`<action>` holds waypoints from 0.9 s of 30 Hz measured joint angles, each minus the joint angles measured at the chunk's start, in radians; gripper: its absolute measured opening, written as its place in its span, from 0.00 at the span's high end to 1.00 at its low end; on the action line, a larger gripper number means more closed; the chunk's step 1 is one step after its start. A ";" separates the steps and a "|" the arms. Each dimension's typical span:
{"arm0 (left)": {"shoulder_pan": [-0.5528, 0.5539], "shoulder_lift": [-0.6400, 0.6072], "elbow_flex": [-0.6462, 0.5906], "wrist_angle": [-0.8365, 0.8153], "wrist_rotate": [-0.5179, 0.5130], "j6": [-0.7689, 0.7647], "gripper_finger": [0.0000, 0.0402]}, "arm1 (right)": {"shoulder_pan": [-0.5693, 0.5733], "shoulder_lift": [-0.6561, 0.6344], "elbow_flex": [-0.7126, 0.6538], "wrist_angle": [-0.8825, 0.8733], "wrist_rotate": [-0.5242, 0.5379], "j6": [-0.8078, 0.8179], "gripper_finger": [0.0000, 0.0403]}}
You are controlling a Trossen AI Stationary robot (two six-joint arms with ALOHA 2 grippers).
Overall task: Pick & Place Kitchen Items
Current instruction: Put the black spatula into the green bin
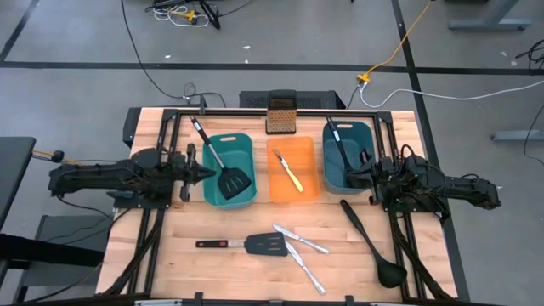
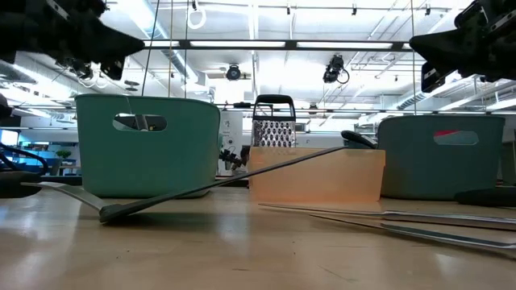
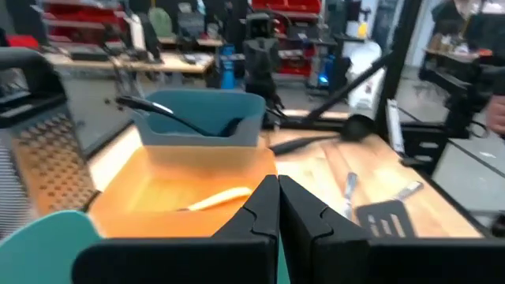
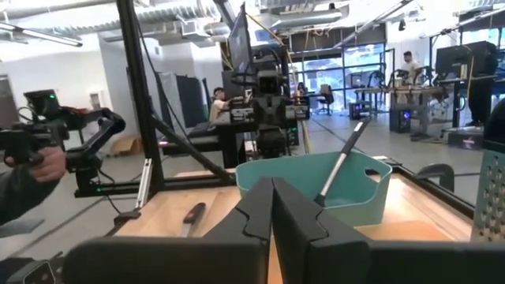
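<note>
A black slotted spatula (image 1: 223,166) lies in the left teal bin (image 1: 245,200), its handle leaning on the far rim. A yellow-handled knife (image 1: 292,174) lies in the orange bin (image 1: 280,194). A black ladle (image 1: 338,144) rests in the right teal bin (image 1: 333,180). On the table lie a second spatula (image 1: 246,245), two silver knives (image 1: 300,240) (image 1: 306,267) and a second ladle (image 1: 372,242). My left gripper (image 1: 211,174) (image 3: 278,197) is shut and empty at the left bin's left rim. My right gripper (image 1: 347,176) (image 4: 272,197) is shut and empty over the right bin's right side.
An upright metal box grater (image 1: 280,115) stands behind the orange bin at the far edge. Black frame rails run along the table's left and right sides. Bare wood lies at the near left. A person's hand holding a device shows in the right wrist view (image 4: 39,162).
</note>
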 joint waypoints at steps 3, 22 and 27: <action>-0.059 0.068 0.056 -0.035 -0.042 -0.027 0.99 | 0.000 0.000 0.000 0.000 0.000 -0.014 0.96; -0.588 0.651 0.343 -0.370 -0.266 -0.454 0.94 | 0.000 0.000 0.000 -0.024 0.000 -0.002 0.96; -0.683 0.819 0.405 -0.369 -0.199 -0.556 0.89 | 0.000 0.000 0.000 -0.026 0.000 -0.001 0.96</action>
